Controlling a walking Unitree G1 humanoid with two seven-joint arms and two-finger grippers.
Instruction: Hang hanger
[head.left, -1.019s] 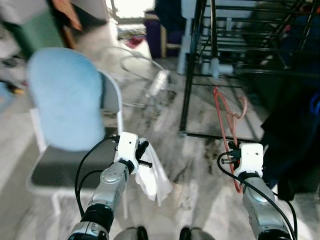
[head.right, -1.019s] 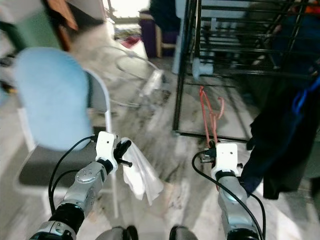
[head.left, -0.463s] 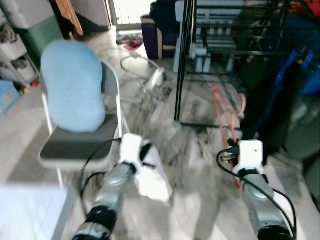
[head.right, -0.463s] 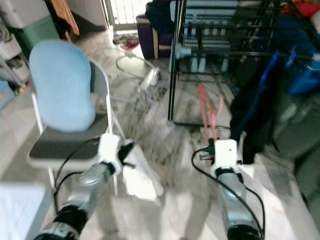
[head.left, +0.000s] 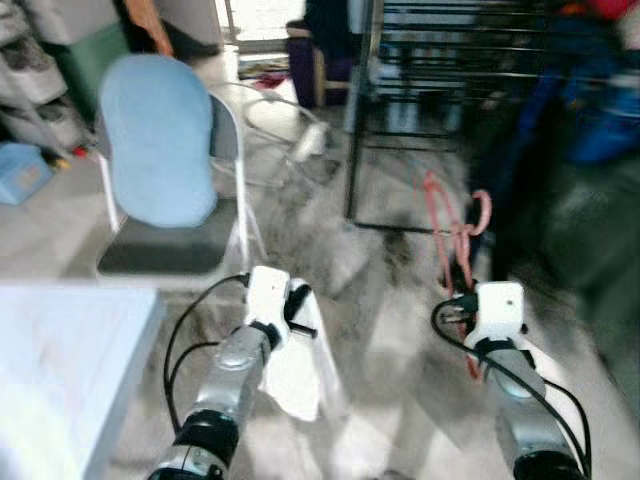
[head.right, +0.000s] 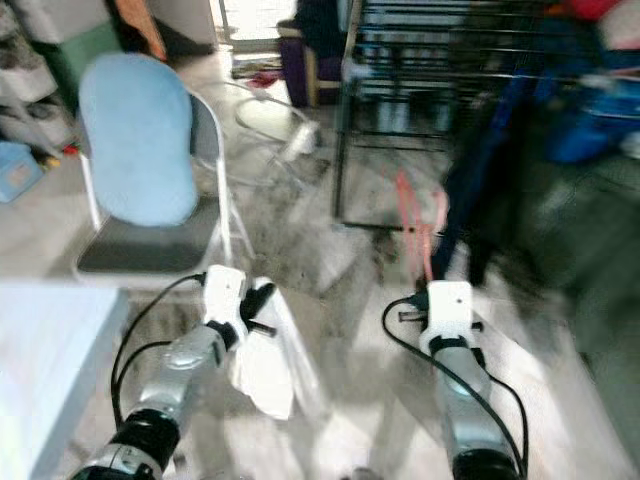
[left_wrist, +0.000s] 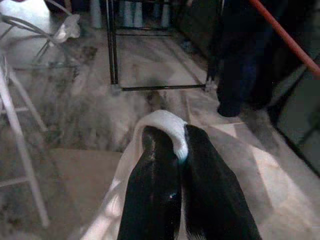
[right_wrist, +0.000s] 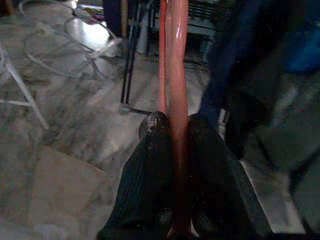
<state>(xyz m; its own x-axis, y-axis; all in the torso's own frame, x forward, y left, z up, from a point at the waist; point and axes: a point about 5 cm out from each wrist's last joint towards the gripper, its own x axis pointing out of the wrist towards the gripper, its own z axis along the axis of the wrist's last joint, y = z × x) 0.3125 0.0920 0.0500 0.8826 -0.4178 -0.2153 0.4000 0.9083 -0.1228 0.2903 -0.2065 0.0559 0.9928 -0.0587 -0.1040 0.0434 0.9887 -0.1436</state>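
Note:
A salmon-pink plastic hanger (head.left: 452, 232) stands up from my right gripper (head.left: 466, 297), which is shut on its lower bar; the wrist view has the pink bar (right_wrist: 176, 75) pinched between the black fingers (right_wrist: 155, 150). My left gripper (head.left: 296, 305) is shut on a white cloth (head.left: 295, 365) that droops below it, its fold caught between the fingers (left_wrist: 155, 165). A black metal rack (head.left: 420, 90) stands ahead, slightly to the right, with dark blue garments (head.right: 500, 150) hanging at its right side.
A white folding chair with a light blue cushion (head.left: 160, 140) stands ahead on the left. A pale table edge (head.left: 60, 370) is close at my lower left. White hoops and cables (head.left: 275, 115) lie on the marble floor behind the chair.
The camera has swung, so the chair and rack sit differently and the pale table now fills the lower left. Both grippers keep their holds on cloth and hanger.

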